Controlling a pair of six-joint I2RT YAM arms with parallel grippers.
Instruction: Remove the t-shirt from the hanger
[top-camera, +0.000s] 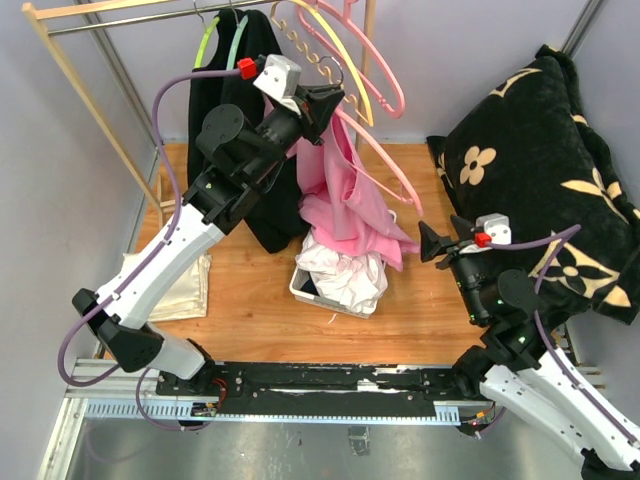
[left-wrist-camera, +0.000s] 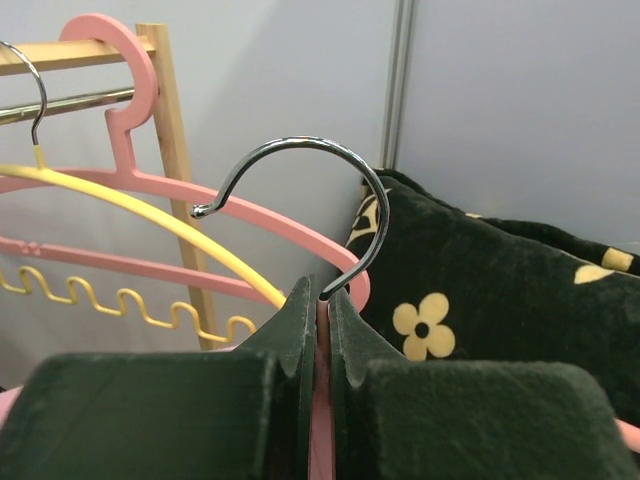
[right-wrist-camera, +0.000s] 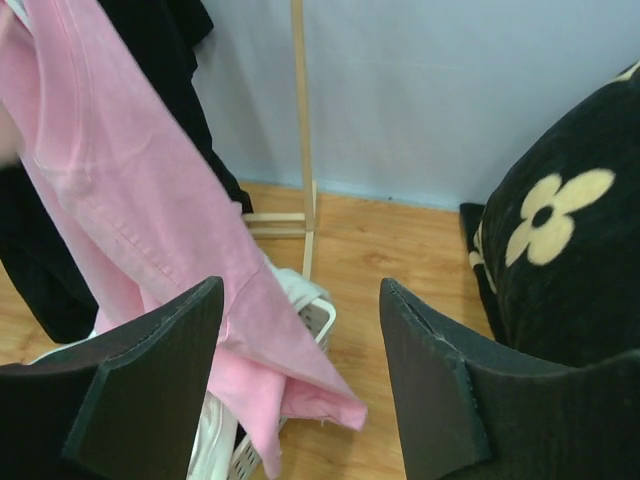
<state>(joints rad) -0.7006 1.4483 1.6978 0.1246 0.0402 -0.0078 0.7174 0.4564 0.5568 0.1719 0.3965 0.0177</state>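
Observation:
A pink t-shirt (top-camera: 345, 205) hangs off a pink hanger (top-camera: 398, 178) that is held free of the rail and tilted down to the right. My left gripper (top-camera: 335, 100) is shut on the hanger's neck just below its metal hook (left-wrist-camera: 300, 145); the pink neck (left-wrist-camera: 322, 400) shows between the fingers (left-wrist-camera: 300, 330). The shirt's lower end drapes over the white basket (top-camera: 300, 285). My right gripper (top-camera: 425, 243) is open and empty, just right of the shirt's hem. In the right wrist view the shirt (right-wrist-camera: 130, 200) hangs ahead and left of the open gripper (right-wrist-camera: 300, 300).
A wooden clothes rack (top-camera: 100, 120) carries a black garment (top-camera: 250, 80) and spare pink and yellow hangers (top-camera: 370, 60). The basket holds white clothes (top-camera: 345, 272). A black cushion with cream flowers (top-camera: 540, 170) fills the right side. Folded beige cloth (top-camera: 185, 285) lies at the left.

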